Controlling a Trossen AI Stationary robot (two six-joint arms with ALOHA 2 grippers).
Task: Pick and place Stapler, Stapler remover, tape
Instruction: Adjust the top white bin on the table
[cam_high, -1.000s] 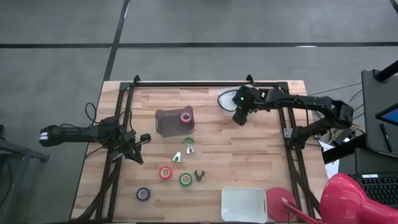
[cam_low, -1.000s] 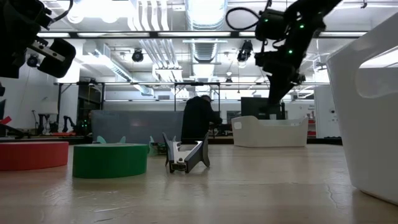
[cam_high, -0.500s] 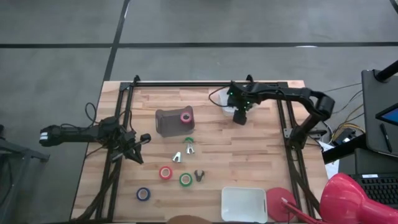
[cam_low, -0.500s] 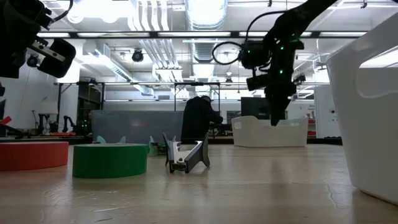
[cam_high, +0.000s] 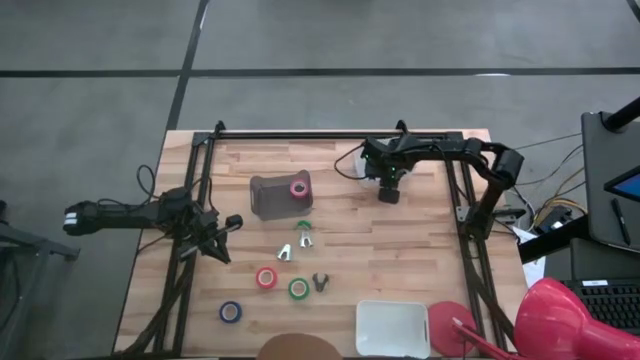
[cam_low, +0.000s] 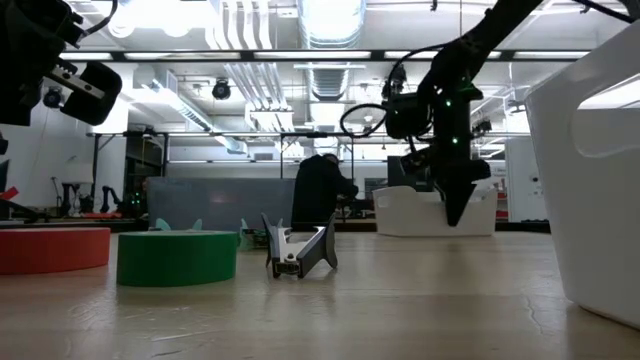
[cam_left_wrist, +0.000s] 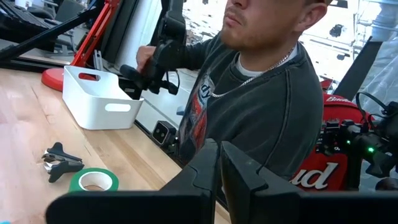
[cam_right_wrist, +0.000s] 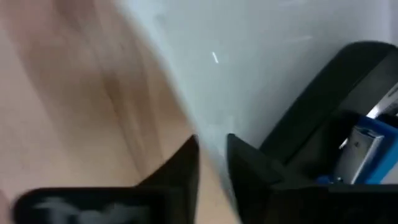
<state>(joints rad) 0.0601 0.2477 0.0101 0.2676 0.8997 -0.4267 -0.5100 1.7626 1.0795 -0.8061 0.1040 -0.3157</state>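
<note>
The pink tape (cam_high: 298, 188) sits at the end of a grey block (cam_high: 272, 196). The red (cam_high: 266, 277), green (cam_high: 298, 288) and blue tape (cam_high: 231, 312) lie flat near the front. A black staple remover (cam_high: 320, 282) lies beside the green tape (cam_low: 177, 258); it also shows in the low view (cam_low: 298, 250). Two green-handled removers (cam_high: 303, 232) lie mid-table. A dark stapler with a blue part (cam_right_wrist: 351, 146) shows against a white wall. My right gripper (cam_high: 388, 193) hangs low beside the far white bin (cam_low: 425, 215), fingers a narrow gap apart. My left gripper (cam_high: 222, 232) waits, shut, at the left.
A second white bin (cam_high: 392, 328) stands at the near edge, with a red disc (cam_high: 450, 322) beside it. A person in a grey sweatshirt (cam_left_wrist: 261, 106) stands at the table's near side, head showing in the high view (cam_high: 300, 348). Black frame rails (cam_high: 195, 200) run along both sides.
My right gripper has gone down toward the table beside the far white bin, and its forearm has swung toward the far edge. A person's head has come into the high view at the near edge.
</note>
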